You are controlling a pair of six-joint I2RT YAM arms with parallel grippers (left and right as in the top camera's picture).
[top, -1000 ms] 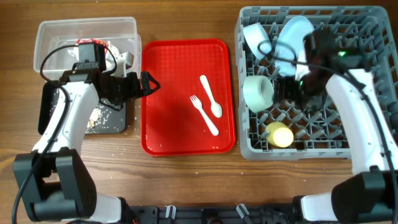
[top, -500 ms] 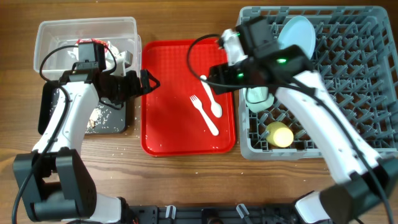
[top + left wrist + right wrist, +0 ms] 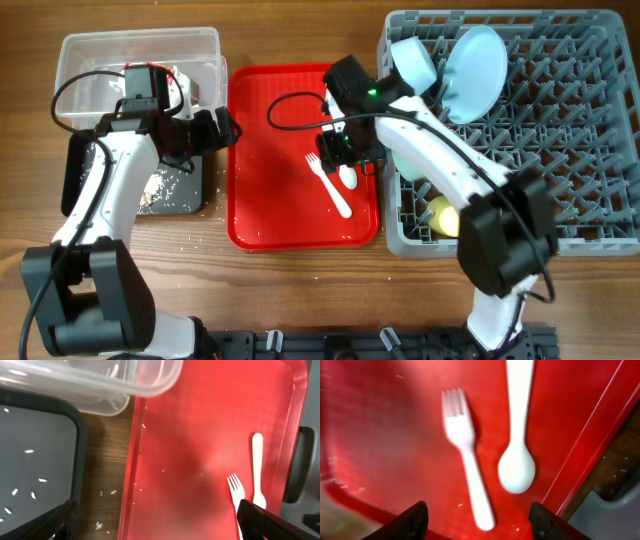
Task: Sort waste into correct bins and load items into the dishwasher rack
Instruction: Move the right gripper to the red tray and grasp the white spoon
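red flat serving tray (image 3: 260, 200) holds the white plastic fork (image 3: 467, 470) and white plastic spoon (image 3: 517, 455) side by side, the right gripper (image 3: 477, 510) hovering above them, jaws apart. the left gripper (image 3: 155, 520), jaws also apart, hangs over the tray's left edge beside the clear rectangular plastic tub (image 3: 90, 60).

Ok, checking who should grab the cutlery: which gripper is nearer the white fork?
Right. The right gripper hangs open just above the fork on the red tray; the left gripper is off at the tray's left edge.
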